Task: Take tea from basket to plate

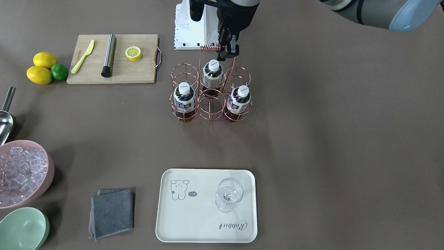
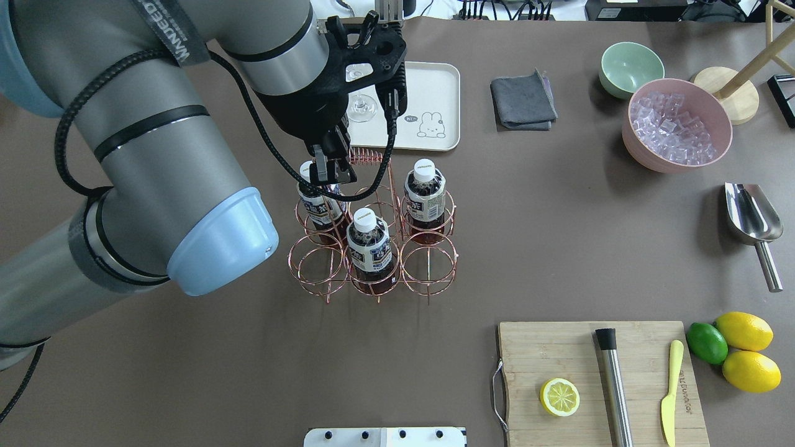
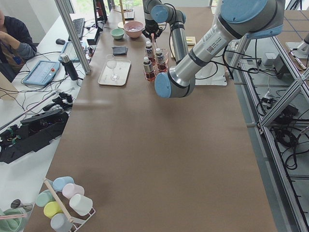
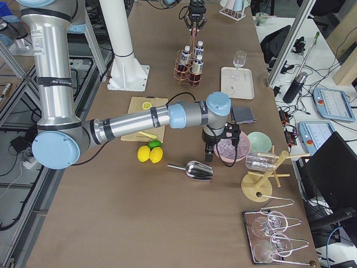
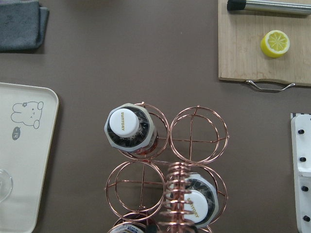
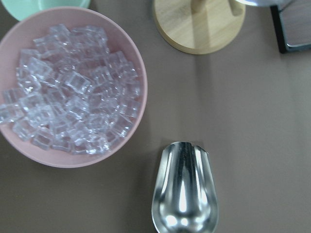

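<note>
R end effector (image 4: 210,152) seen only in ext. right and left views.

You could read "SUNTORY" on the white cap of the tea (image 5: 122,121) that stood to the right of the left gripper (image 2: 327,176). The same word showed on the cap half hidden under the coiled handle of the basket (image 5: 191,141). Beyond the gripper, away from the robot's base, the plate (image 1: 201,215) carried "Rabbit" in script and a small "hi~" bubble, while the bottle labels were too fine for you to read.
</note>
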Action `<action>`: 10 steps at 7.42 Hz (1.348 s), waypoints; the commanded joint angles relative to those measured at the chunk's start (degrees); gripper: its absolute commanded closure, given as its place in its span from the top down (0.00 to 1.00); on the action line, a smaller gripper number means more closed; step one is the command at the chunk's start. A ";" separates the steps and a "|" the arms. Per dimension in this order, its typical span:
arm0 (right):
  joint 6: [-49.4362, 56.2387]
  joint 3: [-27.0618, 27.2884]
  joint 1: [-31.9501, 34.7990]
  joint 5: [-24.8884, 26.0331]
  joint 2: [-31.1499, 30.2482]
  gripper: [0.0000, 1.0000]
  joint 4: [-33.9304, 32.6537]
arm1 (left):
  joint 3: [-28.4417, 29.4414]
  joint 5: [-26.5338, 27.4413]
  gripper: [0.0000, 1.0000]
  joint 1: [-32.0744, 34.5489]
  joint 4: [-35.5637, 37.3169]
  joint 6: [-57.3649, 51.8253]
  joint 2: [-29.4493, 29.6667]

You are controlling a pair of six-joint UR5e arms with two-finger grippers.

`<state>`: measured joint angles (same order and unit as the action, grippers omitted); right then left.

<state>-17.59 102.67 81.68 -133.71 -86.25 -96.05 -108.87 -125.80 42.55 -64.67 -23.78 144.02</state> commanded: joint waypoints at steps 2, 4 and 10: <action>-2.08 1.92 -7.57 -1.19 5.29 1.00 15.04 | 1.73 0.12 0.00 -0.19 -2.83 0.22 -0.84; -9.97 1.66 -11.61 -1.02 5.39 1.00 28.39 | 1.73 0.03 0.00 -0.63 -5.54 0.57 -2.85; -22.75 4.20 -20.15 7.76 19.25 1.00 32.16 | 1.64 0.03 0.00 -1.24 -6.17 1.89 -2.78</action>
<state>-38.32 105.76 63.70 -128.57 -70.21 -63.44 -106.92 -125.75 41.34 -70.83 -22.04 141.22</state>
